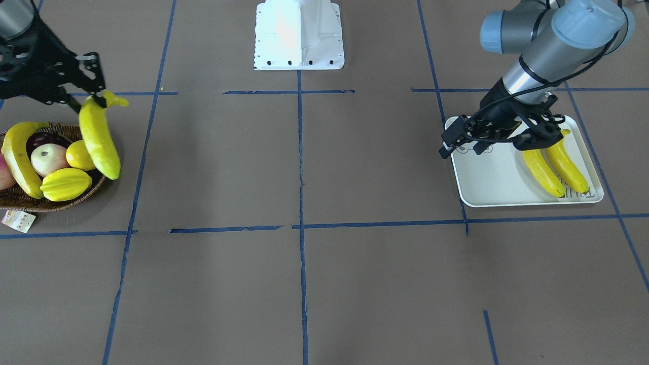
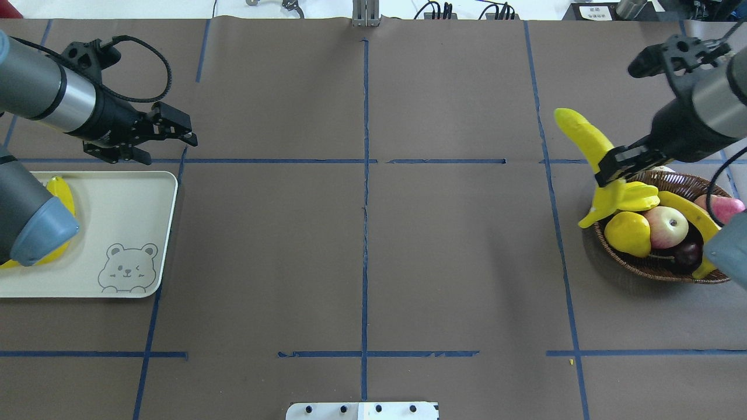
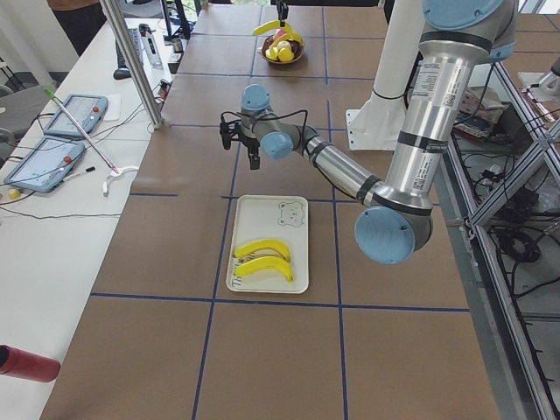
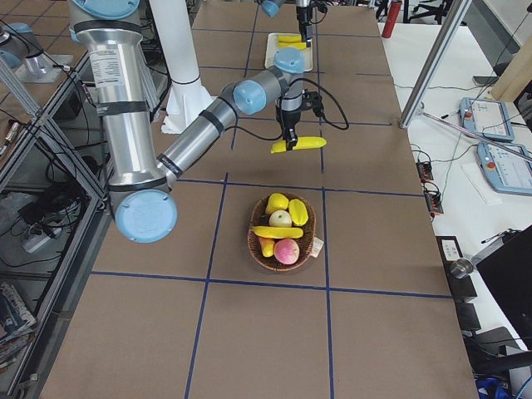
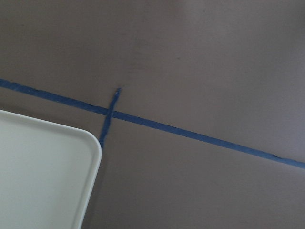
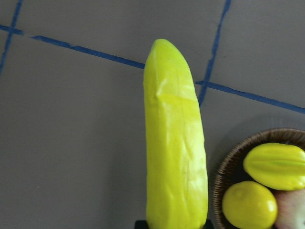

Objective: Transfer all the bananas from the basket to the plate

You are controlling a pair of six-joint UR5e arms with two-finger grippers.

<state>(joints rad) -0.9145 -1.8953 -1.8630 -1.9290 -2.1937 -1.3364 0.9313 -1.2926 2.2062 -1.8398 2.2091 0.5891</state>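
Note:
My right gripper [image 1: 96,96] is shut on the stem end of one banana [image 1: 99,134]. That banana hangs in the air over the rim of the wicker basket [image 1: 50,203], and it fills the right wrist view [image 6: 176,143]. A second banana [image 1: 17,157] lies in the basket. On the white plate [image 1: 487,177] two more bananas [image 1: 542,172] [image 1: 568,165] lie side by side. My left gripper [image 2: 188,133] is open and holds nothing. It hovers just past the plate's [image 2: 117,216] far corner.
The basket also holds a lemon [image 1: 80,154], a starfruit [image 1: 66,183], an apple [image 1: 48,158] and a dark fruit [image 1: 43,138]. A paper tag [image 1: 17,220] lies beside it. The robot's white base [image 1: 299,35] stands between the arms. Blue tape lines cross the brown table.

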